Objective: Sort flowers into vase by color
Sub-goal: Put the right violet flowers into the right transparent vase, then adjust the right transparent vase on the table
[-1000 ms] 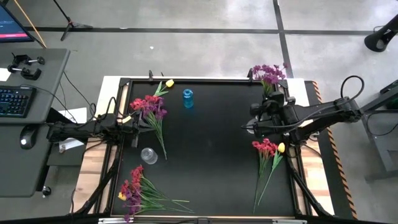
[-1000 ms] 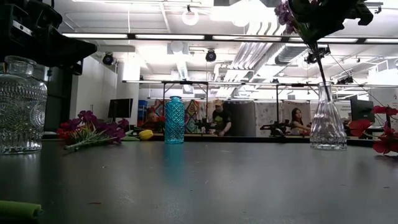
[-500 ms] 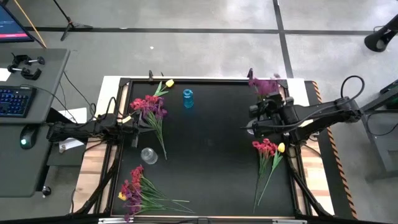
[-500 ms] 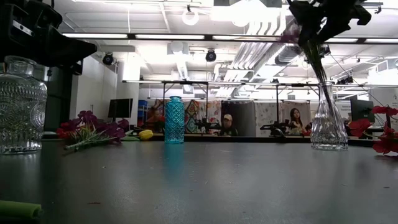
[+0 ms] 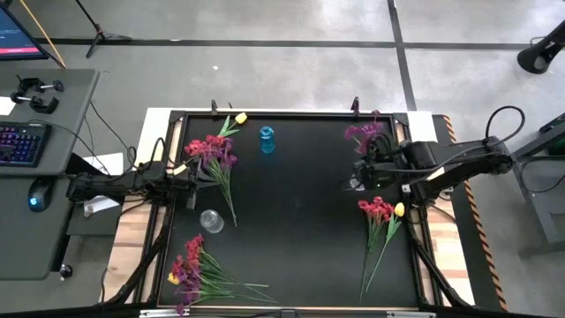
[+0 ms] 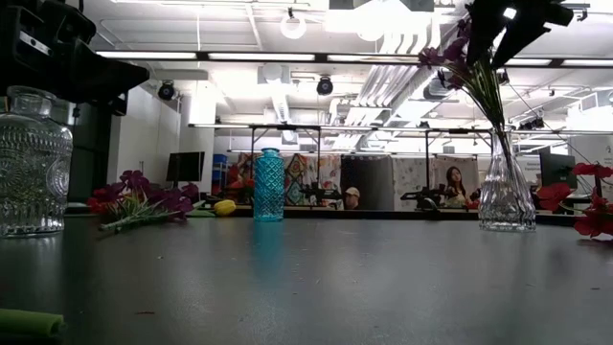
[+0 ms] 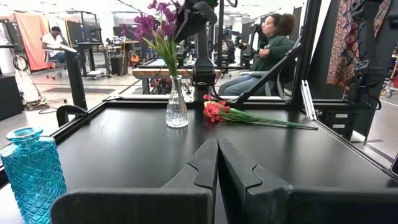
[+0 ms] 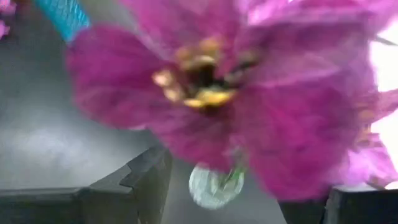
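Two arms work over a black tabletop (image 5: 291, 221). Right gripper (image 5: 360, 174), near the right edge toward the far corner, is poised just above a clear glass vase (image 6: 506, 196); its jaws stand parted on either side of a purple flower cluster (image 5: 364, 134) whose stems stand in that vase, and the low view shows the fingers spread apart above the blooms. Whether the fingers touch the stems cannot be told. Left gripper (image 5: 191, 179), at the left edge, has its jaws pressed together and empty. Just beside it lies a mixed red-and-purple bunch (image 5: 210, 152). A yellow bud (image 5: 240, 117) lies at the far edge, with a blue vase (image 5: 267, 139) close by. A second clear vase (image 5: 211, 220) stands nearer the left edge. Red flowers with a yellow bud (image 5: 381, 212) lie along the right edge; another mixed bunch (image 5: 190, 269) occupies the near left corner.
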